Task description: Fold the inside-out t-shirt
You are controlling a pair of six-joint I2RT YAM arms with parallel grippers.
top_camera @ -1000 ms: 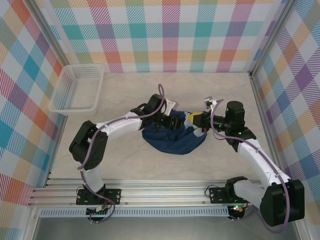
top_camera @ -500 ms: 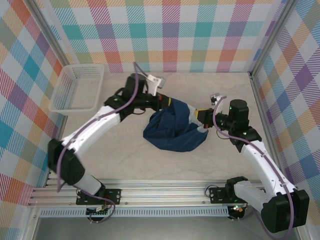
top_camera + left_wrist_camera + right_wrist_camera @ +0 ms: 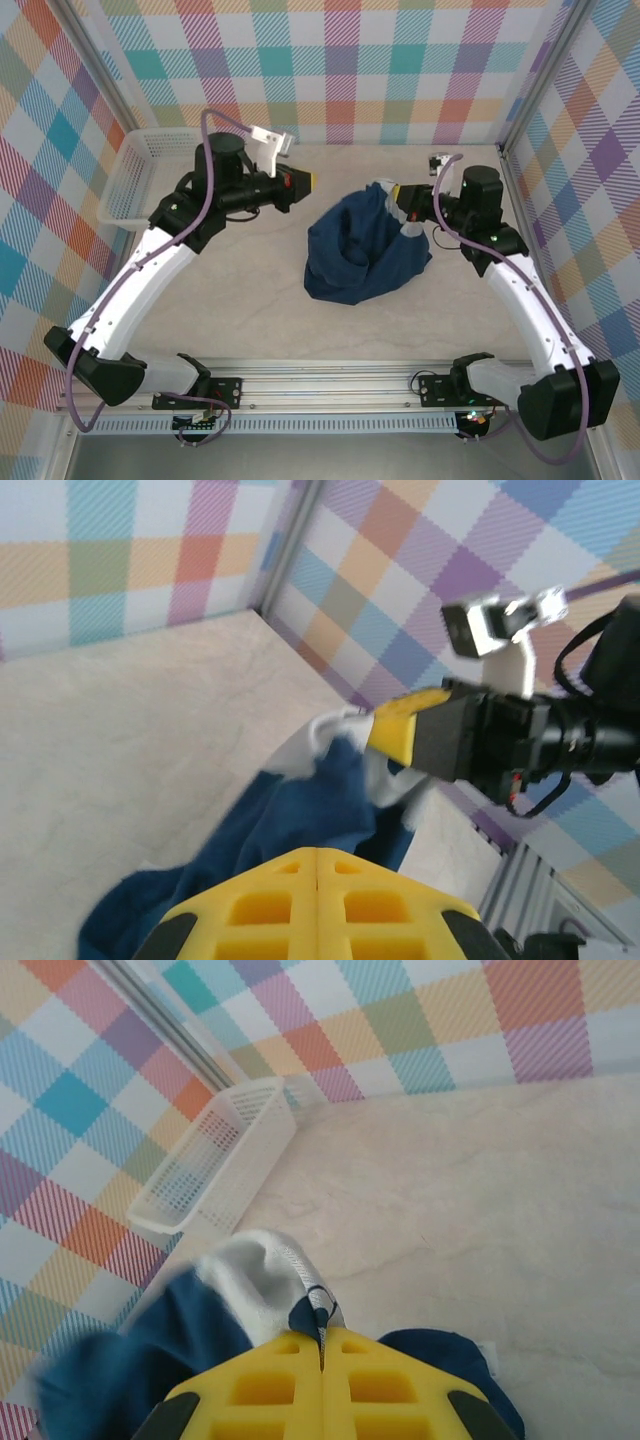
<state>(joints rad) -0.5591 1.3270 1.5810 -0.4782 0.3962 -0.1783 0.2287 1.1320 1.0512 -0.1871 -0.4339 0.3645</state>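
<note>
- Left arm: stretched forward and up on the left side, forearm angled toward centre, wrist roughly level.
- Left gripper [image 3: 303,183]: yellow fingers [image 3: 250,910] pressed together with nothing between them, pointed right toward the other arm.
- Right arm: extended forward along the right side, elbow bent, wrist turned left.
- Right gripper [image 3: 398,192]: raised, fingers clamped on a fold of the inside-out t-shirt [image 3: 360,255].

The left fingers [image 3: 306,182] have released the navy t-shirt [image 3: 360,255], shut and swung left; the right fingers [image 3: 400,192] dragged it rightward.
</note>
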